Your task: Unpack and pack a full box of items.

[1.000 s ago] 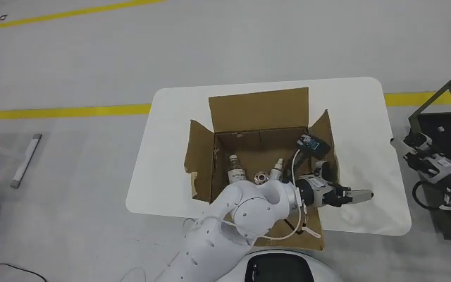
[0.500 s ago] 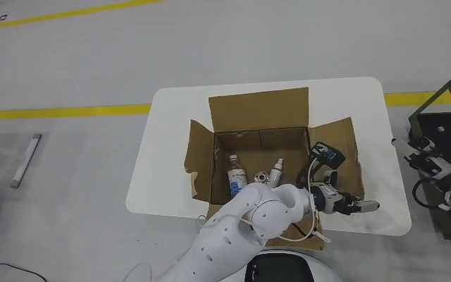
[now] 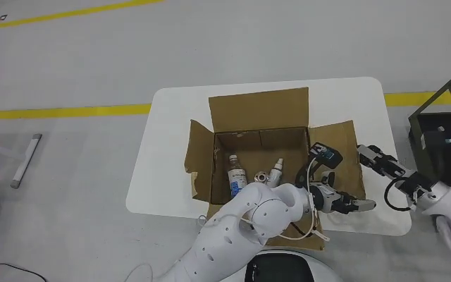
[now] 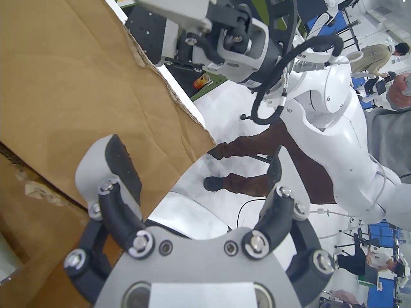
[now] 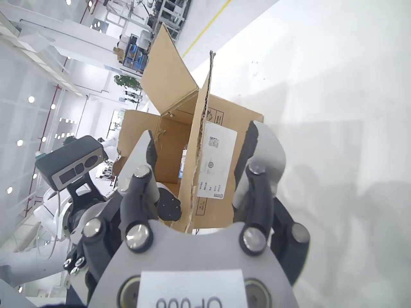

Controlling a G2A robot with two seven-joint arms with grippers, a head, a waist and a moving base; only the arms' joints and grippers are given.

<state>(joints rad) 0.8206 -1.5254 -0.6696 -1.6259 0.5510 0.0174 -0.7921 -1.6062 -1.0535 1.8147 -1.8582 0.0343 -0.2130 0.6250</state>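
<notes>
An open cardboard box (image 3: pixel 259 109) stands on the white table (image 3: pixel 173 141). Inside lie a labelled bottle (image 3: pixel 236 176), a small white-capped bottle (image 3: pixel 276 168) and another small item (image 3: pixel 261 176). The box's right flap (image 3: pixel 345 158) is folded outward, nearly flat. My left gripper (image 3: pixel 363 205) is open just past that flap's near corner, and the flap (image 4: pixel 64 81) lies against one of its fingers (image 4: pixel 110 161). My right gripper (image 3: pixel 368 154) is open beside the flap's outer edge. In the right wrist view the flap edge (image 5: pixel 200 123) stands in line between its fingers (image 5: pixel 257 142), farther off.
A dark green rack (image 3: pixel 431 123) stands off the table's right side. The table's right strip beyond the flap is narrow. The near flap (image 3: pixel 310 240) lies under my left arm. A yellow line (image 3: pixel 70 111) runs across the floor.
The right flap has gone from upright to folded outward and down, with my left gripper moving right and nearer with it. My right arm has come in from the right edge toward the flap.
</notes>
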